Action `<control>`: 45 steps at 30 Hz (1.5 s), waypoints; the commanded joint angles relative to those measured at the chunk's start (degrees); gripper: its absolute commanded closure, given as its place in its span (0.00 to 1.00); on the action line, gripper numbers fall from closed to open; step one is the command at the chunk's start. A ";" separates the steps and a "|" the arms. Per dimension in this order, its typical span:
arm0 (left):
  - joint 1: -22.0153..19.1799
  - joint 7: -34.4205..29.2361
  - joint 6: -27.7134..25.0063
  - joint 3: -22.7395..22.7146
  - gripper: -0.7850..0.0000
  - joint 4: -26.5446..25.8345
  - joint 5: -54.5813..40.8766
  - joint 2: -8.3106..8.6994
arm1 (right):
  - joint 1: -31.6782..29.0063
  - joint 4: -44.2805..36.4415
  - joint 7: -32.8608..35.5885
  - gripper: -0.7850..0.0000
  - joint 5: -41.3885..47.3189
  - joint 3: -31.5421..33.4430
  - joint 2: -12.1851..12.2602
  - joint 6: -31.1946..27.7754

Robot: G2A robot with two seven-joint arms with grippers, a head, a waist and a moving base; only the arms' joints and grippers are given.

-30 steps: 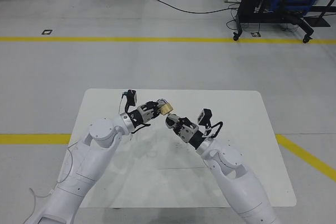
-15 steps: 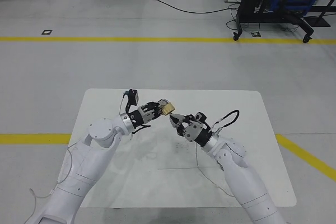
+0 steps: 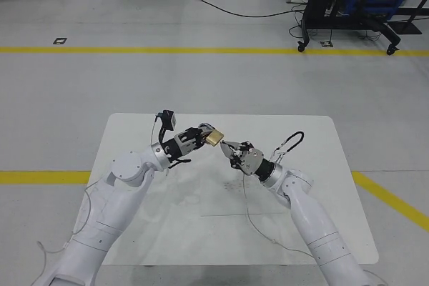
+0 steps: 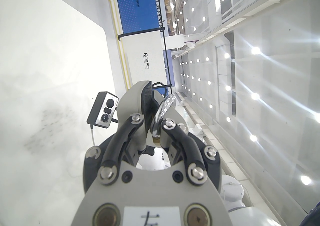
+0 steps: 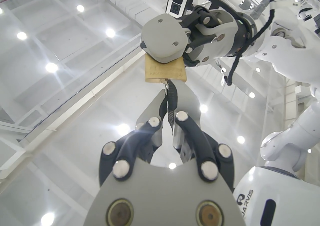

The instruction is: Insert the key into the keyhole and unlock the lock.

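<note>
1. Your left gripper (image 3: 202,138) is raised above the middle of the white surface (image 3: 307,214). It is clamped firmly on the brass lock (image 5: 165,71).
2. One broad finger of that gripper covers the upper part of the lock's body. In the left wrist view the silver shackle sits between the two fingers.
3. The lock hangs clear of the surface, and its keyhole face is turned toward your right gripper (image 5: 168,98).
4. Your right gripper is just beside the lock, also off the surface. It is nearly closed and pinches the key (image 5: 166,83) between its dark pads. A short silver end of the key pokes past the fingertips.
5. That end meets the lock's lower face at the keyhole. It looks to be at least partly in, though the spot is too small for you to judge how deep.
6. From the top view, the two grippers meet tip to tip, with your arms angling in from either side.
</note>
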 commanded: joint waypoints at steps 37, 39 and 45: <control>-6.66 -3.10 7.38 16.88 1.00 3.23 33.77 -2.38 | -18.96 -25.78 -25.85 0.00 -36.43 13.53 2.71 -41.49; -7.33 -3.46 7.90 18.59 1.00 3.92 35.69 -2.83 | -18.96 -25.78 -25.85 0.00 -36.43 13.53 2.71 -41.49; -9.36 -6.97 10.57 23.97 1.00 6.61 45.88 -3.70 | -18.96 -25.78 -25.85 0.00 -36.43 13.53 2.71 -41.49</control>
